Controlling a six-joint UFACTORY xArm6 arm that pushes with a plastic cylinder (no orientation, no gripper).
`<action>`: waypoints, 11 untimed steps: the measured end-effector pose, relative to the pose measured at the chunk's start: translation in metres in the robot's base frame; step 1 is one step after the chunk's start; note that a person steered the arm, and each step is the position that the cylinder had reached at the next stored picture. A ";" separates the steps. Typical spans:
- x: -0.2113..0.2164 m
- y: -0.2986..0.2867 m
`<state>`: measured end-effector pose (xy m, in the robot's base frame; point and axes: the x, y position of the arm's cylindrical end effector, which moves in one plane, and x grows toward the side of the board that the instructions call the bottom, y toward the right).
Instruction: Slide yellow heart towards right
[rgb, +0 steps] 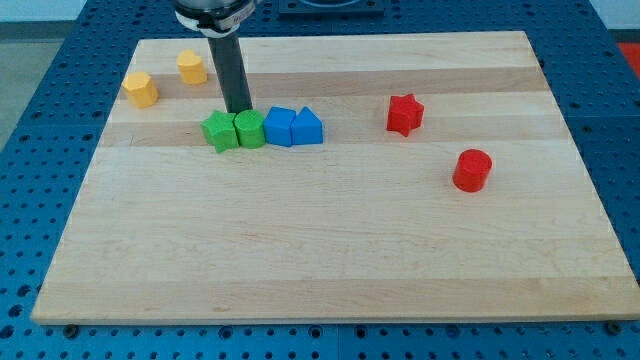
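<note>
My tip stood just above the row of green star, green block and two blue blocks. The rod carried no pincer. The yellow heart sat at the board's upper left, near another yellow block.

On the tabletop, the green star, green block, left blue block and right blue block are sitting in a touching row. The tip is standing just behind the two green ones. The outer yellow block and inner yellow block are lying towards the view's top left. The red star and red cylinder are lying towards the view's right.

Pale, smooth matt wooden board; the red cylinder looks like glossy plastic
</note>
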<state>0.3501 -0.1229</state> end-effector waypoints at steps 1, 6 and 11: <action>-0.028 0.000; -0.158 -0.071; -0.131 -0.165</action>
<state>0.2188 -0.2884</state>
